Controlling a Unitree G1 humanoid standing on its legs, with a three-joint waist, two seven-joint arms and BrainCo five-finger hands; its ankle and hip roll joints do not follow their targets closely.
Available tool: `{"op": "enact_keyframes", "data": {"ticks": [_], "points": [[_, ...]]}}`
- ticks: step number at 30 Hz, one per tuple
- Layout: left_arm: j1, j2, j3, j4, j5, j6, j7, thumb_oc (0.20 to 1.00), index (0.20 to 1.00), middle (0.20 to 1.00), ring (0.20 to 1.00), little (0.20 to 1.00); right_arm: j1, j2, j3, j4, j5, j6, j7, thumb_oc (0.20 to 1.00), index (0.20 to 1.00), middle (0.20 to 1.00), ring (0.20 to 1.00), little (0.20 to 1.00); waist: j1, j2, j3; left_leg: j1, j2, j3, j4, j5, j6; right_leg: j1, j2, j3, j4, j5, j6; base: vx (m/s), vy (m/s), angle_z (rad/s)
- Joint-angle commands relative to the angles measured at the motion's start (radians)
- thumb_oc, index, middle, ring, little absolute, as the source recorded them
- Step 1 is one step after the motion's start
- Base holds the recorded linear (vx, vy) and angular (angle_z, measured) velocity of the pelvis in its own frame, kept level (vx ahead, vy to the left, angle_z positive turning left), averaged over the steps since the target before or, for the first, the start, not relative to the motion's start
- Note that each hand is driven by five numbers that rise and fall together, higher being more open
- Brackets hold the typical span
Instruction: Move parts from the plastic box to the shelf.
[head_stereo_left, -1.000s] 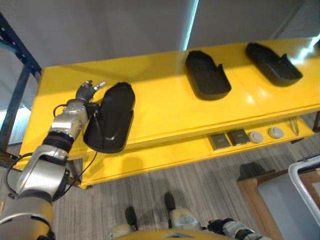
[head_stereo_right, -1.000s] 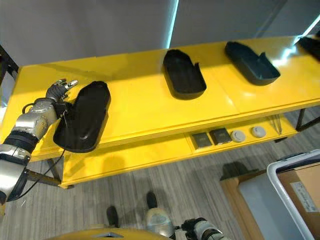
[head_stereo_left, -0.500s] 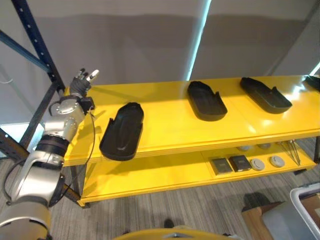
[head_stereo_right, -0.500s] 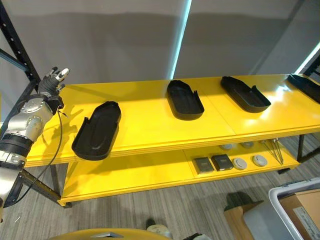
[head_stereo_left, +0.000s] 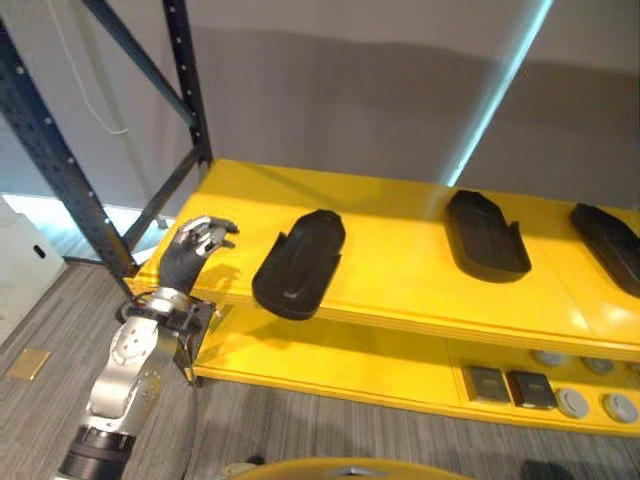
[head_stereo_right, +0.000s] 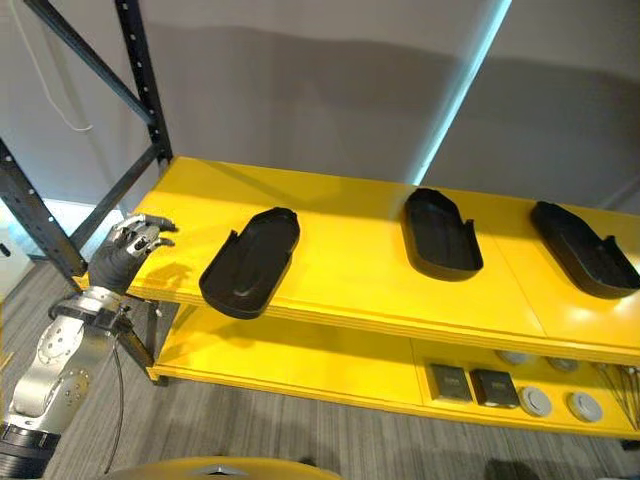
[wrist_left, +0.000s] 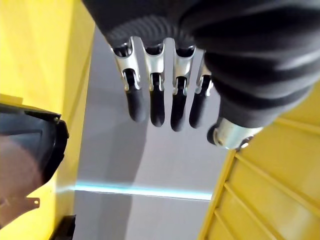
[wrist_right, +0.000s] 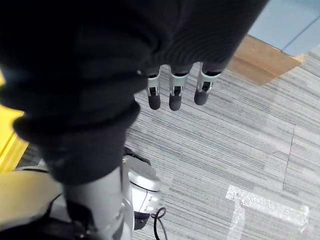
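Three black moulded parts lie apart on the yellow shelf's top board (head_stereo_left: 400, 275): one at the left (head_stereo_left: 300, 262) overhanging the front edge, one in the middle (head_stereo_left: 487, 235), one at the right (head_stereo_left: 610, 235). My left hand (head_stereo_left: 192, 248) is off the shelf's left front corner, a hand's width from the left part, with relaxed fingers and nothing in it. The left wrist view shows its fingers (wrist_left: 157, 102) bare, with the black part (wrist_left: 30, 150) to one side. My right hand (wrist_right: 172, 92) hangs over the grey floor, fingers straight and empty.
Dark blue rack uprights (head_stereo_left: 60, 170) and braces stand at the shelf's left end. The lower yellow board (head_stereo_left: 330, 350) carries small dark squares (head_stereo_left: 510, 387) and round grey pieces (head_stereo_left: 590, 403) at the right. A tan board (wrist_right: 265, 60) lies on the floor near my right hand.
The camera has swung up and to the left. My left hand has left the side of the left part, risen by the upright, then dropped to the shelf's left front corner.
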Motion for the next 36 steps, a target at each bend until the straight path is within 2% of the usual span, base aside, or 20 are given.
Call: {"op": "enact_keyframes", "data": {"ticks": [1, 3, 9, 15, 21, 23, 26, 31, 36], "points": [[-0.105, -0.009, -0.054, -0.021, 0.036, -0.094, -0.079, 0.2, 0.2, 0.2, 0.2, 0.2, -0.134, -0.006, -0.023, 0.082, 0.026, -0.01, -0.005, 1.0, 1.0, 1.0, 1.0, 1.0, 0.003, 0.043, 0.037, 0.04, 0.002, 0.012, 0.0, -0.04, 0.011, 0.03, 0.003, 0.014, 0.006, -0.009, 0.022, 0.0, -0.023, 0.16], [-0.082, 0.005, -0.117, -0.029, 0.024, -0.077, -0.123, 0.2, 0.2, 0.2, 0.2, 0.2, -0.153, -0.011, -0.011, 0.084, 0.052, -0.017, -0.002, 1.0, 1.0, 1.0, 1.0, 1.0, 0.01, 0.047, 0.041, 0.04, 0.003, 0.006, 0.0, -0.047, 0.009, 0.033, 0.005, 0.005, 0.006, -0.017, 0.025, -0.02, -0.028, 0.14], [-0.062, 0.043, -0.201, -0.017, 0.017, -0.079, -0.148, 0.2, 0.2, 0.2, 0.2, 0.2, -0.181, -0.013, 0.003, 0.074, 0.086, -0.018, 0.0, 1.0, 1.0, 1.0, 1.0, 1.0, 0.009, 0.062, 0.046, 0.028, 0.006, 0.01, 0.0, -0.042, 0.005, 0.022, 0.003, -0.003, 0.006, -0.018, 0.028, 0.0, -0.004, 0.02], [-0.047, 0.07, -0.217, -0.012, 0.01, -0.049, -0.189, 0.2, 0.2, 0.2, 0.2, 0.2, -0.174, -0.015, 0.004, 0.068, 0.102, -0.005, -0.01, 1.0, 1.0, 1.0, 1.0, 1.0, 0.001, 0.074, 0.052, 0.017, 0.009, 0.022, 0.0, -0.037, 0.001, 0.01, 0.001, -0.002, 0.006, -0.015, 0.033, 0.0, 0.0, 0.0], [-0.01, 0.105, -0.219, -0.029, -0.061, 0.019, -0.232, 0.2, 0.2, 0.2, 0.2, 0.2, -0.147, -0.041, -0.021, 0.073, 0.089, 0.007, -0.02, 1.0, 1.0, 1.0, 1.0, 1.0, -0.009, 0.085, 0.064, 0.003, 0.011, 0.038, 0.0, -0.033, -0.002, -0.006, -0.004, -0.005, 0.006, -0.012, 0.04, 0.0, 0.033, -0.03], [0.016, 0.121, -0.218, -0.037, -0.091, 0.076, -0.265, 0.2, 0.2, 0.2, 0.2, 0.2, -0.13, -0.05, -0.033, 0.072, 0.089, 0.003, -0.025, 1.0, 1.0, 1.0, 1.0, 1.0, -0.009, 0.088, 0.07, 0.001, 0.011, 0.04, 0.0, -0.032, -0.002, -0.01, -0.006, -0.008, 0.006, -0.01, 0.043, -0.01, 0.035, -0.03], [0.048, 0.144, -0.221, -0.059, -0.093, 0.118, -0.296, 0.2, 0.2, 0.2, 0.2, 0.2, -0.126, -0.061, -0.043, 0.064, 0.081, 0.005, -0.023, 1.0, 1.0, 1.0, 1.0, 1.0, -0.005, 0.094, 0.08, -0.005, 0.01, 0.037, 0.0, -0.029, -0.002, -0.015, -0.009, -0.013, 0.006, -0.009, 0.046, -0.03, 0.033, -0.02], [0.077, 0.164, -0.231, -0.046, -0.129, 0.116, -0.287, 0.2, 0.2, 0.2, 0.2, 0.2, -0.111, -0.063, -0.05, 0.072, 0.074, 0.014, -0.028, 1.0, 1.0, 1.0, 1.0, 1.0, -0.002, 0.1, 0.079, -0.005, 0.008, 0.032, 0.0, -0.028, -0.002, -0.013, -0.009, -0.02, 0.006, -0.01, 0.049, 0.0, 0.006, 0.0], [0.086, 0.147, -0.249, -0.028, -0.15, 0.108, -0.306, 0.2, 0.2, 0.2, 0.2, 0.2, -0.107, -0.052, -0.05, 0.068, 0.125, 0.005, -0.032, 1.0, 1.0, 1.0, 1.0, 1.0, 0.0, 0.098, 0.077, -0.008, 0.006, 0.032, 0.0, -0.027, -0.001, -0.015, -0.009, -0.024, 0.006, -0.006, 0.052, 0.03, -0.02, 0.01]]}}
